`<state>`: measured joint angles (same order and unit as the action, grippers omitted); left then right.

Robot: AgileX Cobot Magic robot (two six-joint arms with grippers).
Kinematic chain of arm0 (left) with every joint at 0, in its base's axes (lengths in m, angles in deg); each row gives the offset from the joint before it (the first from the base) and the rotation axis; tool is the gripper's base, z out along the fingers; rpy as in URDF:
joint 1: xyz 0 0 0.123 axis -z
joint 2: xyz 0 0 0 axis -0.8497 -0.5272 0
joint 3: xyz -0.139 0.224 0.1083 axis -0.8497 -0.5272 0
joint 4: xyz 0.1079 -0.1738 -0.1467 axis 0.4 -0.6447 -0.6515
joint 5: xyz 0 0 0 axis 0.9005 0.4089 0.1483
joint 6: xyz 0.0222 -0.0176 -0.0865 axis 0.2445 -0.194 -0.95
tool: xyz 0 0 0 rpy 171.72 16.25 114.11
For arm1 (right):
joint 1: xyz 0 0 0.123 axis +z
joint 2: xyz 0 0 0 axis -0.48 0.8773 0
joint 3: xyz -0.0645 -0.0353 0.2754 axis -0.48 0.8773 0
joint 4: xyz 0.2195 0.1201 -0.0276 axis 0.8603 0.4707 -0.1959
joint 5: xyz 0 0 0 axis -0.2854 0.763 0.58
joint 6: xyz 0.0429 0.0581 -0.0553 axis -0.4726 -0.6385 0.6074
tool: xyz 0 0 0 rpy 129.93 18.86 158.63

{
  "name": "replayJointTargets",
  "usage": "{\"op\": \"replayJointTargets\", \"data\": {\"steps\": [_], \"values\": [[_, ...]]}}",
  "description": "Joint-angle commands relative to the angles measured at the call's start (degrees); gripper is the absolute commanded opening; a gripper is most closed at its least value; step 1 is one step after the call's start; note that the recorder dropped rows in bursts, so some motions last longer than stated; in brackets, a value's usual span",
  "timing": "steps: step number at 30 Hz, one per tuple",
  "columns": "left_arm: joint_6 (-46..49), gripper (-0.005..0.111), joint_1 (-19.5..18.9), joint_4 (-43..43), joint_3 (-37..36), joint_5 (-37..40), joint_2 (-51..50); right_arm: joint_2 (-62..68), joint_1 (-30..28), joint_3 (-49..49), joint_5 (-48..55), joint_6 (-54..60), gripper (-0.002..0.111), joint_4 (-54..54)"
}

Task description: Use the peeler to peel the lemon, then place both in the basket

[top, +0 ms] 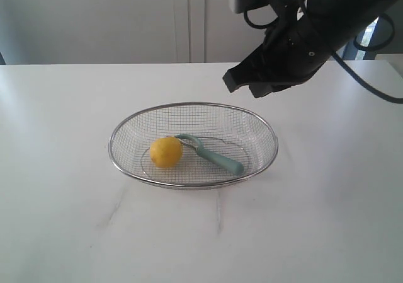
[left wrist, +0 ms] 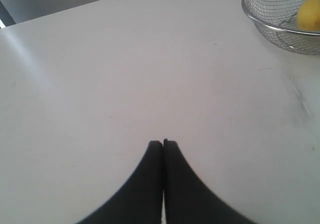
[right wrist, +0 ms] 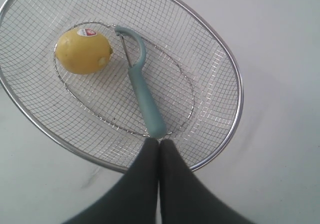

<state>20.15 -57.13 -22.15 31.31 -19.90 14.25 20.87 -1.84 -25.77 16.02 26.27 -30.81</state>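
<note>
**Lemon and peeler lie in the basket; both grippers closed and empty**

The left gripper (left wrist: 163,143) appears only in its own wrist view. Its jaws are pressed together with nothing between them, and it hangs over a broad bare stretch of white worktop (top: 63,201). The basket's rim and the lemon show at one corner of that view, well apart from the fingertips.

The left side of the worktop is open, as is the near strip in front of the basket (top: 195,104). The basket sits around the middle, well clear of every visible worktop edge.

The lemon (top: 166,152) rests on the mesh floor in the basket's left half. Just to its right lies the peeler (top: 214,155), flat on the mesh. Its looped head is close against the lemon, though actual contact cannot be told. The handle runs toward the near right and ends short of the rim.

The right gripper (top: 242,86) hangs in the air above the basket's far right rim, touching nothing. Its jaws are closed and hold nothing.
</note>
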Motion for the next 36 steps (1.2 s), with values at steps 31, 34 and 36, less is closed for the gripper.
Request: {"op": "replayJointTargets", "data": {"steps": [31, 34, 36], "values": [[-1.6, 0.0, -0.1, 4.0, -0.2, -0.7, 0.3, -0.6, 0.0, 0.3, -0.7, 0.3, 0.0, 0.1], [-1.6, 0.0, -0.1, 4.0, -0.2, -0.7, 0.3, -0.6, 0.0, 0.3, -0.7, 0.3, 0.0, 0.1], [-1.6, 0.0, -0.1, 4.0, -0.2, -0.7, 0.3, -0.6, 0.0, 0.3, -0.7, 0.3, 0.0, 0.1]]}}
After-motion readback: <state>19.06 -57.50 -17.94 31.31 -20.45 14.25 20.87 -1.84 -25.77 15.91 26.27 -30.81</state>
